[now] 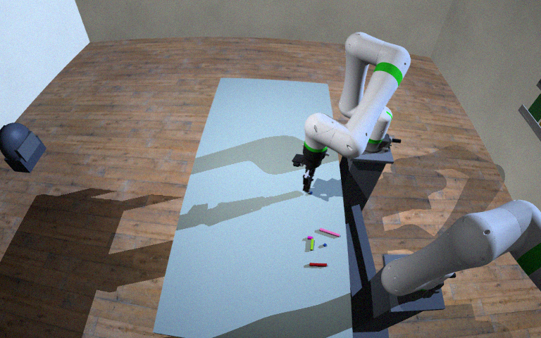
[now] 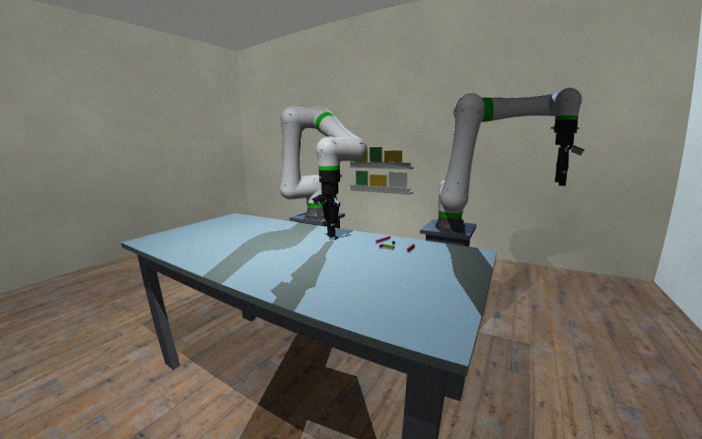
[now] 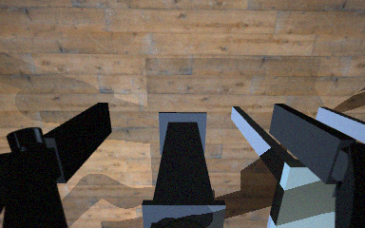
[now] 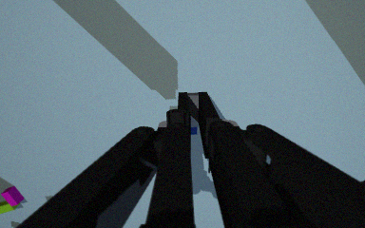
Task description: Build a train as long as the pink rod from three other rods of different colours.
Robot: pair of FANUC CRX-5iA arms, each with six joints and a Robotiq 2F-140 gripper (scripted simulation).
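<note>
My right gripper [image 1: 306, 191] [image 2: 332, 236] [image 4: 192, 106] is low over the table, shut on a grey rod [image 4: 193, 101] that shows only as a small patch between the fingertips. A blue rod [image 1: 311, 192] [image 4: 193, 130] lies on the table beside those fingertips; whether they touch is unclear. The pink rod [image 1: 329, 232] [image 2: 383, 239] lies apart. A magenta rod [image 1: 310, 237] [image 4: 12, 196] is at or almost at one end of the lime rod [image 1: 311, 244] [image 4: 7, 207]. A second blue rod [image 1: 325, 244] and a red rod [image 1: 318, 264] [image 2: 410, 247] lie nearby. My left gripper [image 2: 560, 183] [image 3: 190, 118] is open and empty, high up.
The pale blue table [image 1: 247, 270] [image 2: 362, 310] carries broad arm shadows. Its edge runs close to the pink rod, on the side of the robot pedestals [image 1: 418, 282] [image 2: 447, 228]. The left arm hangs beyond the table, over the floor.
</note>
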